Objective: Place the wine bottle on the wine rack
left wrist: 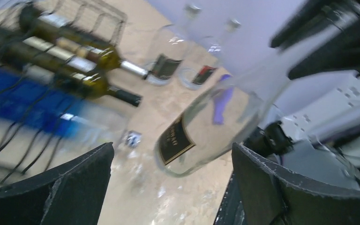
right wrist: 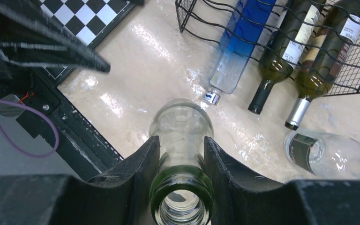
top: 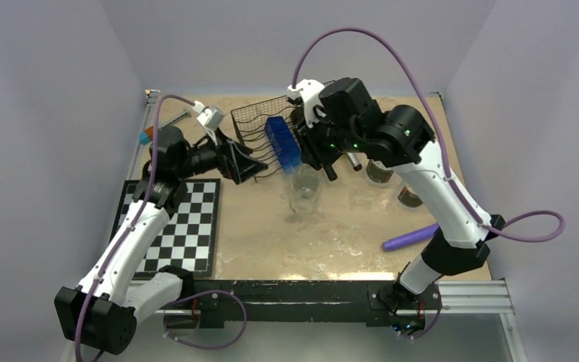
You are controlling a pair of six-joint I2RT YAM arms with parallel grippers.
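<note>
A clear wine bottle (top: 304,192) with a black label hangs by its neck from my right gripper (top: 324,162), whose jaws are shut on the glass just below the green lip (right wrist: 181,154). The bottle (left wrist: 215,122) tilts, its base well above the tabletop. The black wire wine rack (top: 260,121) lies behind it and holds a blue bottle (top: 283,143) and two dark green bottles (right wrist: 281,61). My left gripper (top: 250,170) stands wide open at the rack's front left. Its fingers (left wrist: 75,178) frame the clear bottle's base without touching it.
A chessboard (top: 173,226) lies at the left by the left arm. Two more labelled bottles (top: 379,172) stand right of the rack, under the right arm. A purple stick (top: 411,236) lies at the right front. A small blue and orange thing (top: 145,138) sits at the far left edge.
</note>
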